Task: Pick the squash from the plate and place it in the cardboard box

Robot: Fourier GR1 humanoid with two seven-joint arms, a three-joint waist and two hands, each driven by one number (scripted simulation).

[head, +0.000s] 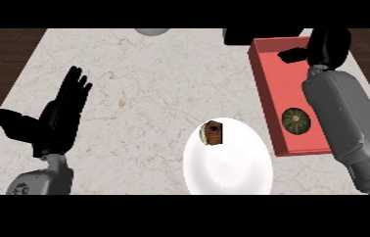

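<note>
The counter has a pale marble top with thin brownish veins, and dark wood shows past its left and right edges. A white plate stands on it near the front edge. Taking the plate as the landmark: a red box lies on the counter just to its right, long side running away toward the far edge, its near corner close to the plate's rim. Far behind the plate, at the counter's back edge, a pale rounded thing is cut off, too little showing to tell what it is.
</note>
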